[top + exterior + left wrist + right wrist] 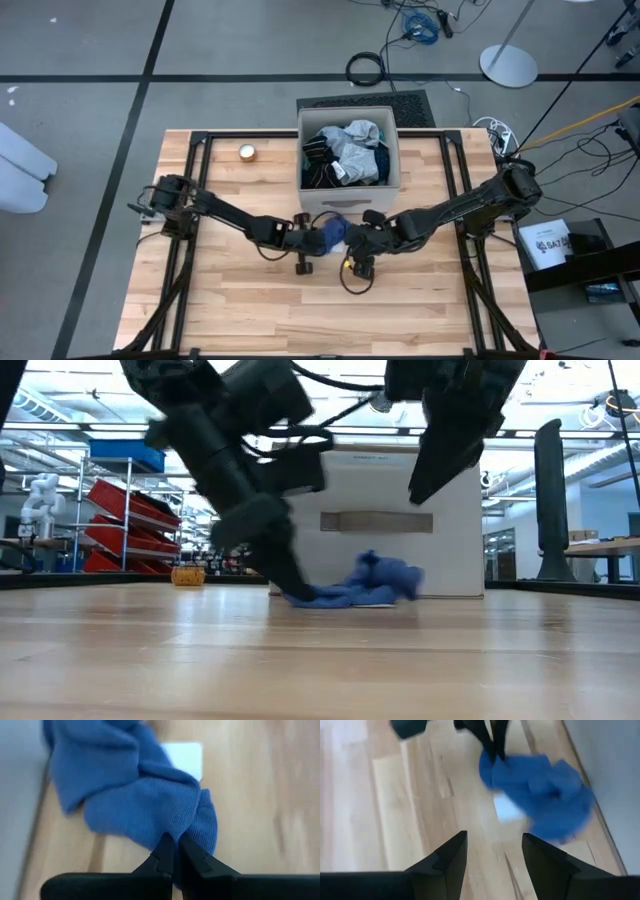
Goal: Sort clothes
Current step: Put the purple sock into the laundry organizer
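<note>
2 grippers: left gripper (174,851) pinches the blue garment (135,795); right gripper (492,852) hovers, fingers apart.

A garment (334,231) lies on the table (250,300) just at six o'clock of the box (393,150), which holds more clothes (345,152); a small round object (247,152) sits at nine o'clock of the box.
</note>
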